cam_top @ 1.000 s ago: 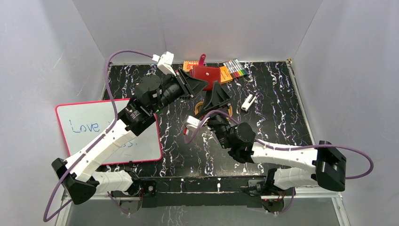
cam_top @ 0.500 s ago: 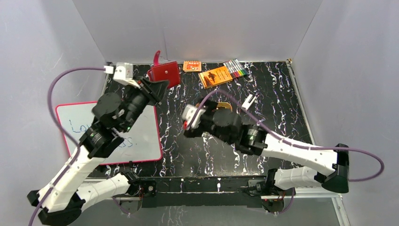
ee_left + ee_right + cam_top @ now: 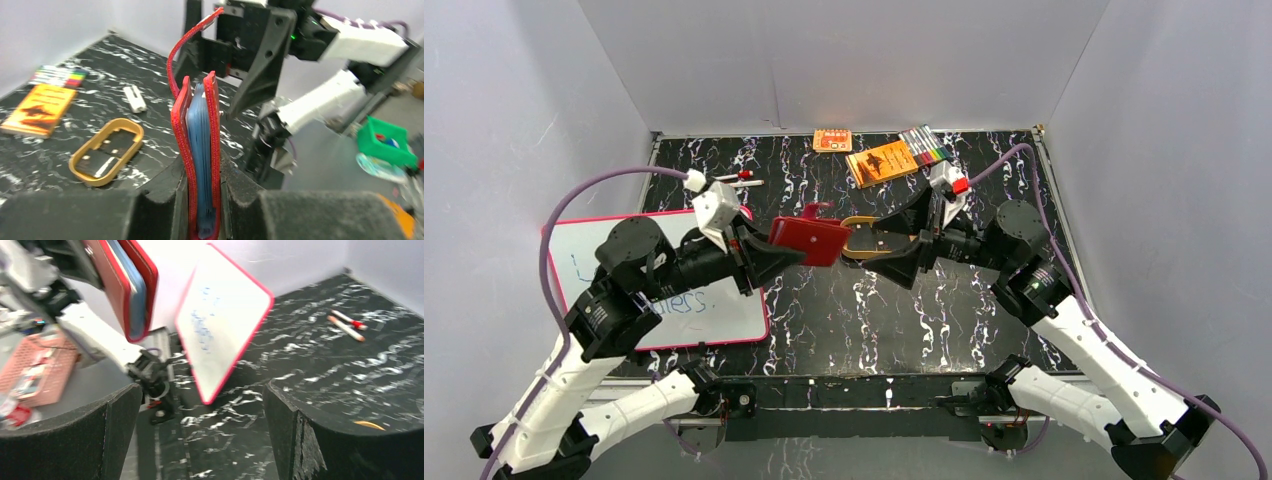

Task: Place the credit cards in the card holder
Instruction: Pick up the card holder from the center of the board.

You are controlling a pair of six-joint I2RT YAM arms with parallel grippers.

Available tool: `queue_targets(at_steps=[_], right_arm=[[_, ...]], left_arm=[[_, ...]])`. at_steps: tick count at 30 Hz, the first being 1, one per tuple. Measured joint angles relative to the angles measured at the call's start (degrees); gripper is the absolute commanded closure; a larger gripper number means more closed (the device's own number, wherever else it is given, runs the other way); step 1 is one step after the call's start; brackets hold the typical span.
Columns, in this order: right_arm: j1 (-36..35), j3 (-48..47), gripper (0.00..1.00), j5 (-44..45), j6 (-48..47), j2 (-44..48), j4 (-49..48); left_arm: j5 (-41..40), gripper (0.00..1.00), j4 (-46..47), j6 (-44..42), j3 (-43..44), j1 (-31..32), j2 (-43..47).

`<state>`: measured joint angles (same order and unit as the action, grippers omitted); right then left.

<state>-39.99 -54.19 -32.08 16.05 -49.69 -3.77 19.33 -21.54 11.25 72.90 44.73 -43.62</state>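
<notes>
While the left gripper (image 3: 784, 255) clenched the lower edge of the card holder (image 3: 812, 240) and held it on edge in the air over the middle of the table (image 3: 854, 320), the right gripper (image 3: 876, 245) faced it from just beside with jaws spread wide and nothing between them. Seen from the left wrist, the red covers gaped slightly around the bluish clear sleeves (image 3: 202, 145), and the snap tab (image 3: 186, 45) arched free above. The holder was judged light and soft: its covers would flex under a push, and the glossy sleeves would be slick and limp, so the clamp low down left the open upper edge free for loading. The credit cards (image 3: 102, 159) appeared to be the dark flat pieces in the tan oval tray (image 3: 75, 169) below, though this could not be confirmed. Such cards would be thin, stiff and slippery, and best pinched across one short end so that the other end leads into a sleeve. Room was ample: the whiteboard (image 3: 220, 325) lay to the left, while the orange packet (image 3: 879, 163) and marker set (image 3: 922, 147) sat well apart by the far wall. The arched tab was the nearest edge to catch.
</notes>
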Motion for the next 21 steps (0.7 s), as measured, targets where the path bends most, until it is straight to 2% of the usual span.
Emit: queue_targets(at_steps=[8,16,21], right_arm=[[0.17,0.00,0.01,-11.30,11.21,0.57,-7.17],[0.17,-0.20,0.01,-19.37,16.46,-0.48,-11.47],[0.17,-0.50,0.04,-20.81,19.63,-2.23,-12.85]], left_arm=[[16.74,1.00,-0.13,-1.68,-0.07,0.00,-2.75],[24.04,1.00,-0.09,-3.82,0.00,0.00,-3.34],[27.39,1.00,0.13,-4.22,0.72,0.00,-5.62]])
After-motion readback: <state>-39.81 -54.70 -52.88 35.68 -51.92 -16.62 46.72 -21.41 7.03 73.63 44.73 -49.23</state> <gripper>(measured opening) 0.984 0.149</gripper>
